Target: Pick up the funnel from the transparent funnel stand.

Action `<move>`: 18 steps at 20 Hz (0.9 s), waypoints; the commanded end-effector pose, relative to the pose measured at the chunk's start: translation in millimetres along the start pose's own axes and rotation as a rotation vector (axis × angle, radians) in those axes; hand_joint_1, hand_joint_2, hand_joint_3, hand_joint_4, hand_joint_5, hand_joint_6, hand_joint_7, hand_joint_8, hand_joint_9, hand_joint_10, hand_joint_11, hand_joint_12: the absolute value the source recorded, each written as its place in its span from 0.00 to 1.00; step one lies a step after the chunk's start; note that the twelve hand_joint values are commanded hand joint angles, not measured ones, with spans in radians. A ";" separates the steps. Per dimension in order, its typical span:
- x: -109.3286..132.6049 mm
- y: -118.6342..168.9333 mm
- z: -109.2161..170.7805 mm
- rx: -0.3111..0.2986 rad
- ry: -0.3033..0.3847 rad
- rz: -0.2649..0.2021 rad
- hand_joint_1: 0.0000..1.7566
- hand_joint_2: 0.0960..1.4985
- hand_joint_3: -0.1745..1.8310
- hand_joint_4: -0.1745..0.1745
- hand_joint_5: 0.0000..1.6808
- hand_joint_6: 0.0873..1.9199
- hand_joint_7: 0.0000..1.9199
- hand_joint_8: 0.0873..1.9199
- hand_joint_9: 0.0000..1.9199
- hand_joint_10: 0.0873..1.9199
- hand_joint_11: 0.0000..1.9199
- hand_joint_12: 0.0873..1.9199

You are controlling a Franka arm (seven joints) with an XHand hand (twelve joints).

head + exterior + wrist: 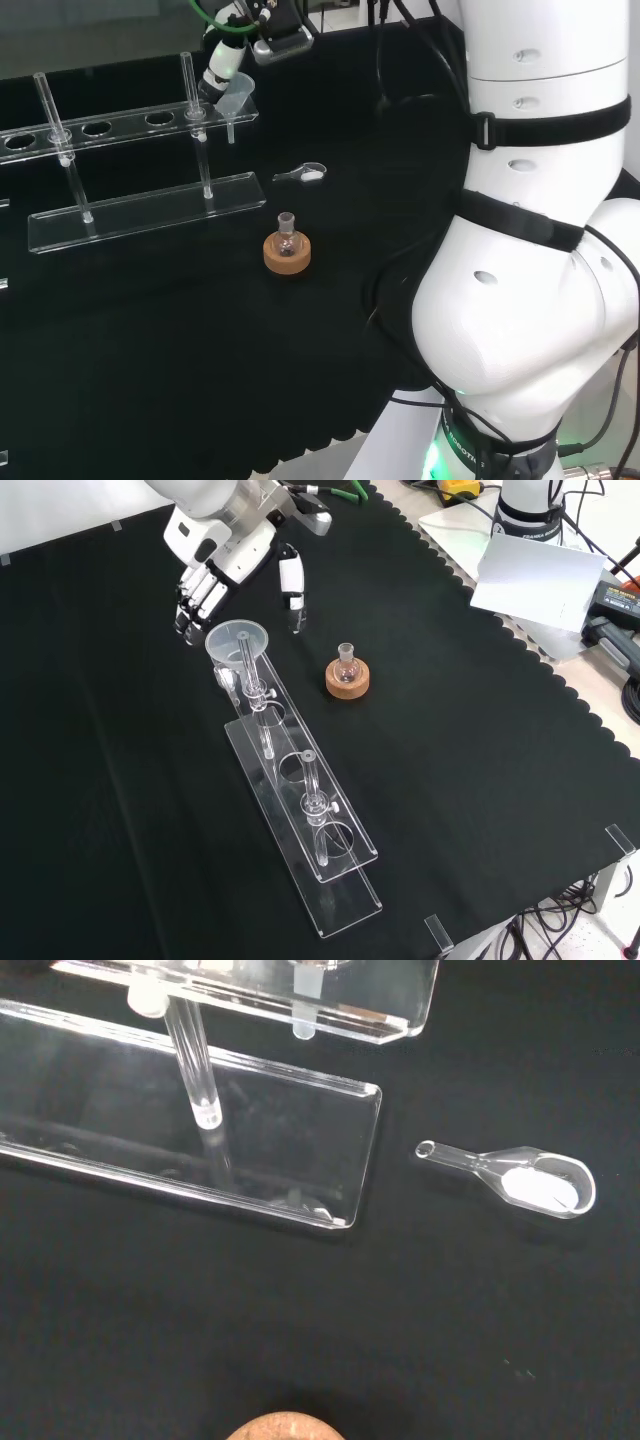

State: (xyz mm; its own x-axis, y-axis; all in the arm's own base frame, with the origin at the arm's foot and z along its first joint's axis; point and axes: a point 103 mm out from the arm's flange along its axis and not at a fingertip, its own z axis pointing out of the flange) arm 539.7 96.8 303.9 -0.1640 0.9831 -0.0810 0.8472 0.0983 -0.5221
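A: Where's the hand (205, 588) in the front view?

B: Just up-left of the funnel (238, 645), fingers straightish, holding nothing. Funnel sits upright in the stand (300, 810), stem vertical, at the stand's end nearest the hand.

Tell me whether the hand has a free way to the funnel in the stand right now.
Probably yes. In the front view the hand hovers just beyond the funnel, fingers relaxed, nothing between them. The stand only holds the stem below; the flask on its cork ring sits off to the side.
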 end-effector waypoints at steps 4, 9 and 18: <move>4.6 6.9 1.6 0.027 -0.037 0.010 0.41 0.49 0.04 0.77 0.05 0.00 0.00 0.00 0.00 0.23 0.07 0.82; 5.6 14.6 5.7 0.041 -0.025 0.006 0.45 0.51 0.03 0.74 0.10 0.00 0.00 0.00 0.00 0.31 0.08 0.81; 6.1 25.1 6.7 0.031 -0.029 -0.007 0.46 0.55 0.00 0.69 0.10 0.00 0.02 0.00 0.00 0.40 0.13 0.81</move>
State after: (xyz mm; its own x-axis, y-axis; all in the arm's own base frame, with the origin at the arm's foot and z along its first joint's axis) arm 554.4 103.3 286.6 -0.1779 0.9788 -0.1019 0.8289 0.0932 -0.5517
